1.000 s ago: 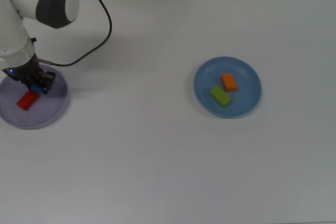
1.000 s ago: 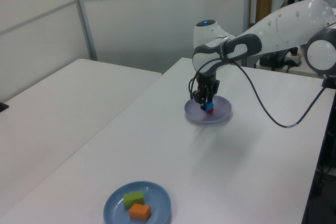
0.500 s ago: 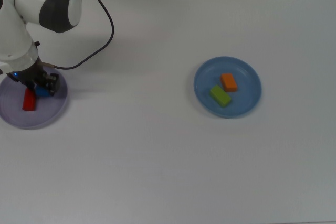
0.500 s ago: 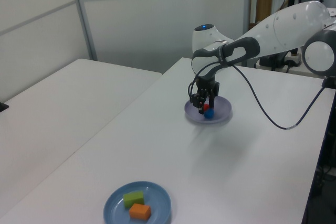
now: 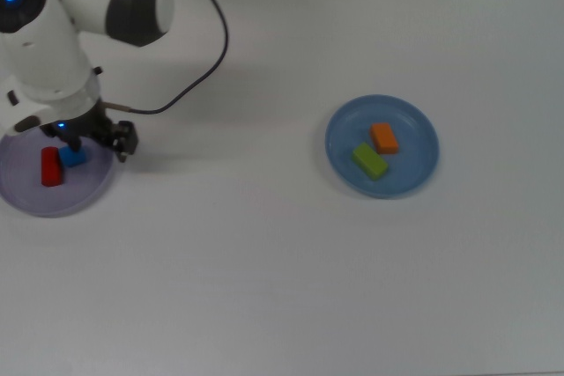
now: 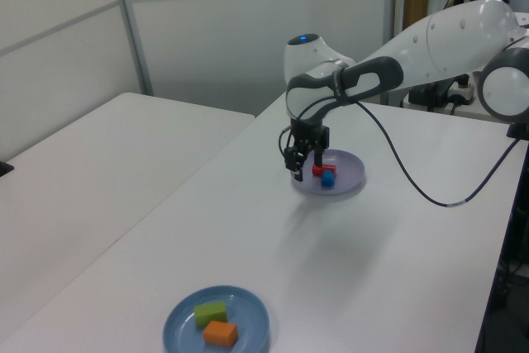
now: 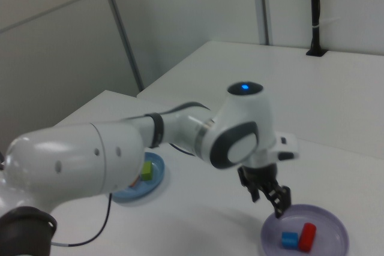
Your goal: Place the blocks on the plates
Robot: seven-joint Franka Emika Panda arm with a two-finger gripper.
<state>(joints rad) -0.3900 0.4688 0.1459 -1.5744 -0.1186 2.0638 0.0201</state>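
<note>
The pale lavender plate (image 5: pixel 26 202) at the top view's left holds the red block (image 5: pixel 51 166) and the blue block (image 5: pixel 73 158) side by side. They also show on the lavender plate (image 6: pixel 351 173) in the left view and on the lavender plate (image 7: pixel 327 223) in the right view. My gripper (image 5: pixel 95 140) hangs open and empty just above the plate's edge, apart from both blocks. The blue plate (image 5: pixel 414 121) right of centre carries the orange block (image 5: pixel 384 138) and the green block (image 5: pixel 370 161).
A black cable (image 5: pixel 198 59) loops from the arm over the white table (image 5: pixel 264 288). A second white table (image 6: pixel 91 155) stands at the left view's left, with grey wall panels behind.
The gripper has let go of the blue block on the lavender plate, lifted and shifted toward the top view's right. The red block was turned to lie lengthwise beside the blue one.
</note>
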